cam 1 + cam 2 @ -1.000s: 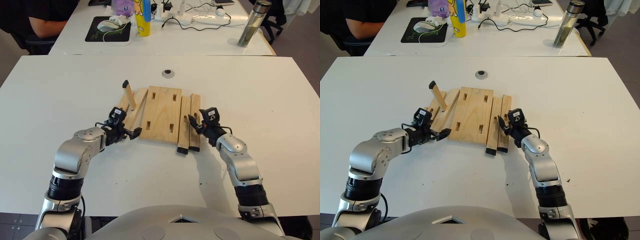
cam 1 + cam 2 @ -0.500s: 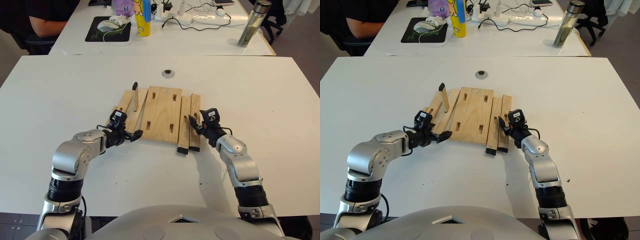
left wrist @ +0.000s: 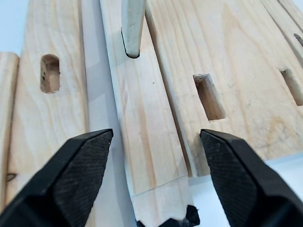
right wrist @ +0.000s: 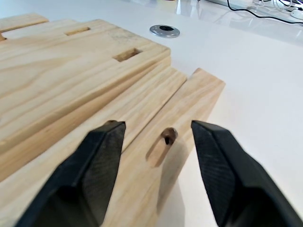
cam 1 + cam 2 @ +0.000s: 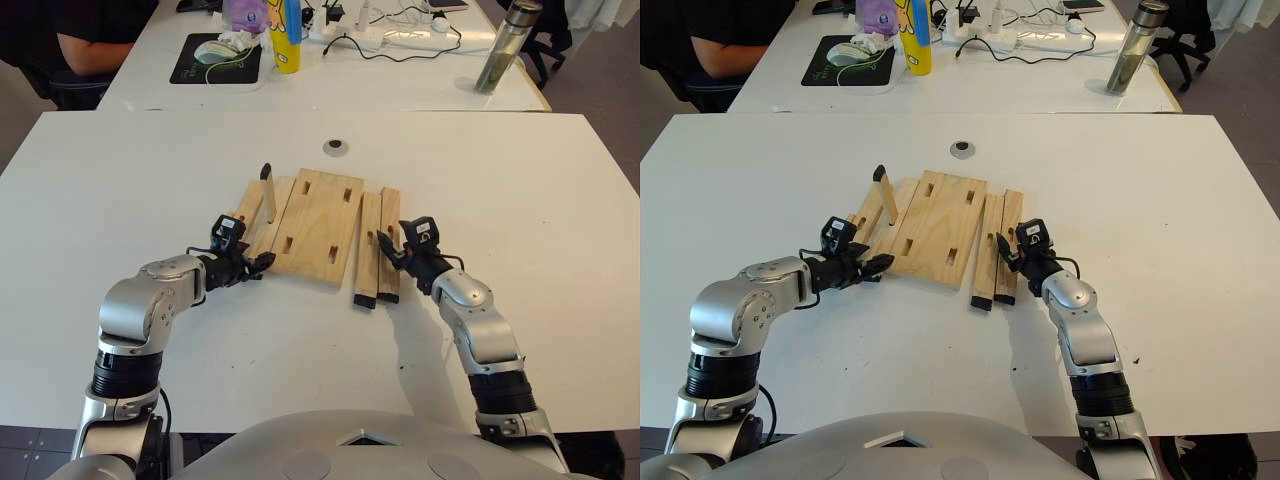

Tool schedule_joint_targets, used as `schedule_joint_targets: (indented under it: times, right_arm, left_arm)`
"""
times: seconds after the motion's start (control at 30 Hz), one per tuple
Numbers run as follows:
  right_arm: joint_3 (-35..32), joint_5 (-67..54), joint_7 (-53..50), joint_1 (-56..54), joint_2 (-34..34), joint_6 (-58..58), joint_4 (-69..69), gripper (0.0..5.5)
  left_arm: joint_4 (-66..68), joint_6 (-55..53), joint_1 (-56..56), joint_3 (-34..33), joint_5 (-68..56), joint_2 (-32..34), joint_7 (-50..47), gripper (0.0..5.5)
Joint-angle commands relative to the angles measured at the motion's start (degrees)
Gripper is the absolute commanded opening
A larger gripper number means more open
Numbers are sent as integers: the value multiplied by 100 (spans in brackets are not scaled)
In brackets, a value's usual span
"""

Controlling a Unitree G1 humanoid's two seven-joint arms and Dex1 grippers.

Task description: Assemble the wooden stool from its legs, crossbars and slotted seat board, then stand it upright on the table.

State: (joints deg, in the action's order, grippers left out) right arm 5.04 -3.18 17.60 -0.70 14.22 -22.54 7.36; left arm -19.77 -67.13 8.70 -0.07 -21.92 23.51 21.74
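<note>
On the white surface [image 5: 150,180] the stool is all loose parts, so I judge the work to be at its first joint, with nothing yet fixed to the seat. Taking the pale slotted wooden seat board [image 5: 320,225] as the centre of the dial, the left pincer [image 3: 156,135] sits low at about 8 o'clock. Its black fingers are spread wide and hold nothing, straddling the near end of a flat pale wooden leg [image 3: 142,123] that lies just beside the board. Near 10 o'clock a thin pale crossbar stick [image 5: 268,193] stands tilted, its foot in what looks like a slot of that leg. The board itself lies flat, slots upward. At 3 o'clock two long pale leg pieces [image 5: 378,250] lie side by side just beside the board. The right pincer [image 4: 158,125] hangs at about 4 o'clock, also wide and empty, over the slot in the outer one. The next move likely calls for the left pincer to close across its leg's width without knocking the stick over
</note>
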Motion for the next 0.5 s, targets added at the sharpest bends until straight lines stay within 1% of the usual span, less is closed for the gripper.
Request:
schedule_joint_targets:
  times: [0.03,0.23,0.33,0.5]
  right_arm:
    - [45,30,-8,-12,-25,-12,-9,258]
    - [50,19,19,-110,-10,0,-54,258]
    - [51,21,27,-97,1,22,-69,258]
    - [63,29,41,-79,4,74,-159,258]
  left_arm:
    - [135,-162,-116,133,47,135,-4,346]
    - [10,47,-417,701,144,330,104,346]
    - [-60,177,-468,864,187,444,156,346]
    - [-75,333,-332,710,118,420,187,346]
